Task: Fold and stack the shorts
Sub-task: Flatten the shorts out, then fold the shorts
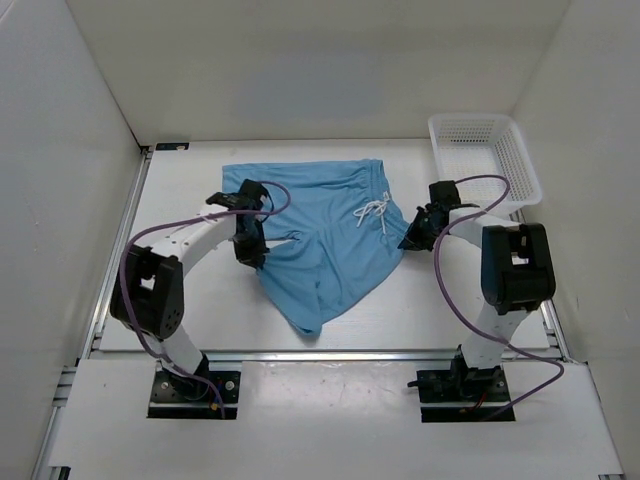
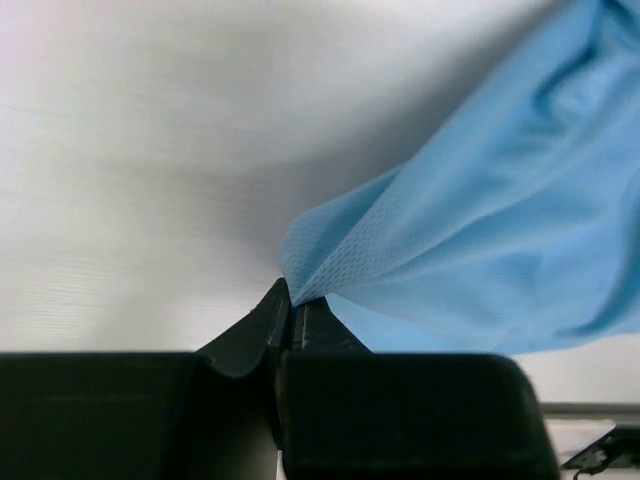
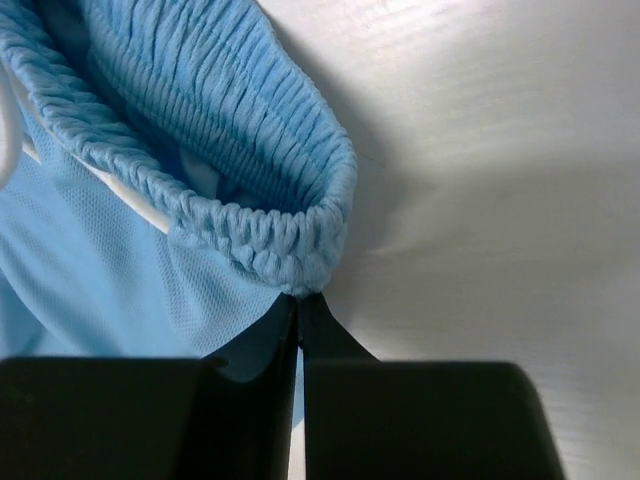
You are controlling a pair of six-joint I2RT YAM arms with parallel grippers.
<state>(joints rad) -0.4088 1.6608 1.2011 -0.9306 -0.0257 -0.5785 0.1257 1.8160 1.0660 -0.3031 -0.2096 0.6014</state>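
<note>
A white-walled table (image 1: 170,290) carries the shorts (image 1: 330,235), not yet spread flat. At their left edge the left pincer (image 2: 291,300) is clamped shut on a fabric corner. At their right edge the right pincer (image 3: 298,300) is closed on the waistband (image 3: 250,240). The spreading is judged still in hand: the left grip is about to let go while the right holds on. Right of the shorts, nothing is seen in the basket (image 1: 515,160).

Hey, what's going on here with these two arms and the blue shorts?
Two robot arms are getting ready to fold the light blue shorts, which lie only partly spread out on the table and are not yet folded. The left gripper is shut on a thin edge of the fabric on the shorts' left side. The right gripper is shut on the end of the gathered waistband on the right. A white basket stands at the far right, apart from the shorts.
</note>
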